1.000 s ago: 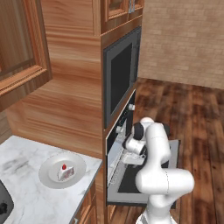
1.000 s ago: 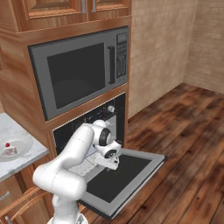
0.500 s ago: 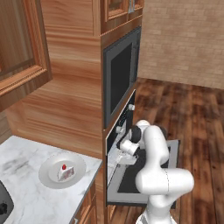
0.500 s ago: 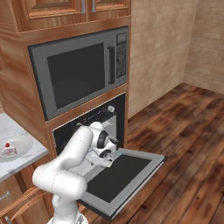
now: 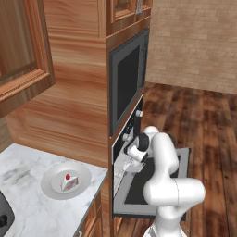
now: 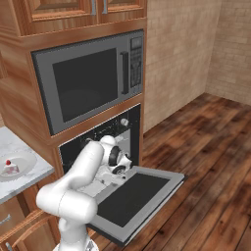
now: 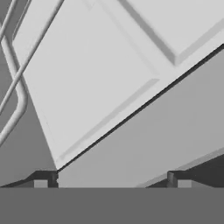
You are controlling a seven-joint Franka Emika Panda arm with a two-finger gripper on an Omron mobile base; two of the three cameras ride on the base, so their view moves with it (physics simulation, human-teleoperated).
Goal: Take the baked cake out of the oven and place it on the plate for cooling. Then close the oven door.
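The baked cake (image 5: 68,182) (image 6: 8,167), white with a red berry, sits on the round white plate (image 5: 50,186) (image 6: 23,164) on the marble counter. The black oven (image 5: 131,124) (image 6: 98,130) stands open. Its oven door (image 5: 138,186) (image 6: 133,196) lies flat, folded down toward the floor. My gripper (image 5: 127,158) (image 6: 110,174) (image 7: 113,179) reaches into the oven mouth just above the door's hinge edge. It is open, with nothing between its fingertips (image 7: 45,179). Ahead of it in the hand view are a pale grey inner panel (image 7: 100,74) and wire rack bars (image 7: 17,94).
A grey-framed microwave (image 6: 88,78) (image 5: 127,78) is built in above the oven. The marble counter (image 5: 23,203) lies to the left, with wood cabinets above it. Wooden floor (image 6: 211,162) stretches to the right toward a brick wall.
The hand has moved a little from above the door toward the oven cavity. The cake and plate have stayed in place, and the door is still down.
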